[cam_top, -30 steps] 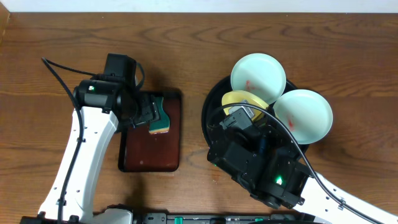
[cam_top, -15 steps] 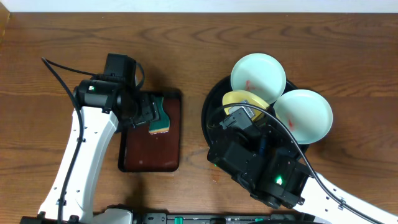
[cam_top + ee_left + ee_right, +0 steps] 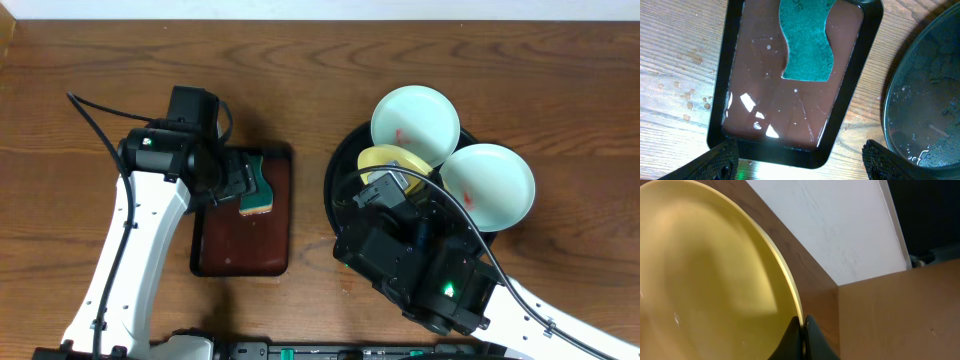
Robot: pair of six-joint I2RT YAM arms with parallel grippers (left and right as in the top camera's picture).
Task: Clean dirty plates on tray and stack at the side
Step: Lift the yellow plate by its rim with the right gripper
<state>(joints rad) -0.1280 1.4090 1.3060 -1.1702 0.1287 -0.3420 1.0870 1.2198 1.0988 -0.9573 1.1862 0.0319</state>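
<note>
The round black tray (image 3: 340,170) sits right of centre. Two mint-white plates lean on it: one at the back (image 3: 415,122) with a red smear, one at the right (image 3: 488,186). The pale yellow plate (image 3: 388,160) is tilted above the tray; my right gripper (image 3: 803,330) is shut on its rim, and the plate fills the left part of the right wrist view (image 3: 710,280). My left gripper (image 3: 800,165) is open above the small brown tray (image 3: 245,240), which holds a green sponge (image 3: 807,42).
The small rectangular brown tray (image 3: 790,115) is wet and lies left of the black tray, whose rim shows in the left wrist view (image 3: 890,105). Bare wood-grain tabletop (image 3: 80,60) surrounds both. Water drops mark the wood at left (image 3: 690,95).
</note>
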